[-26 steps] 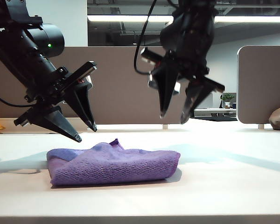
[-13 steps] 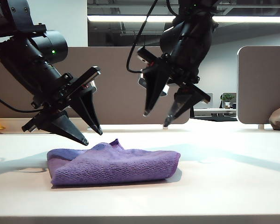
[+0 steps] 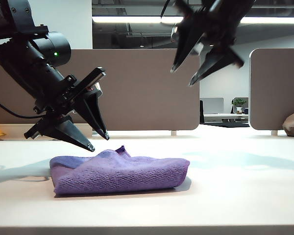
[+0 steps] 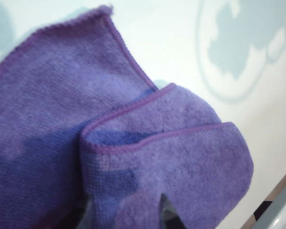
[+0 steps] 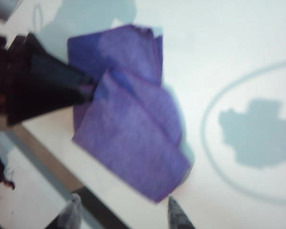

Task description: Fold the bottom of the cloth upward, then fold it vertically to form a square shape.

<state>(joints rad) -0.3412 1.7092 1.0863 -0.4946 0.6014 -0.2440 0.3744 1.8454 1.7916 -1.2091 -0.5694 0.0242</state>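
One folded cloth; left gripper and right gripper gape above.

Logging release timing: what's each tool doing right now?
Left tool: open, empty, just above the cloth.
Right tool: open, empty, high above the table.

Both arms are black. The left gripper has long pointy fingers and a small green light. The right gripper has a black cable.
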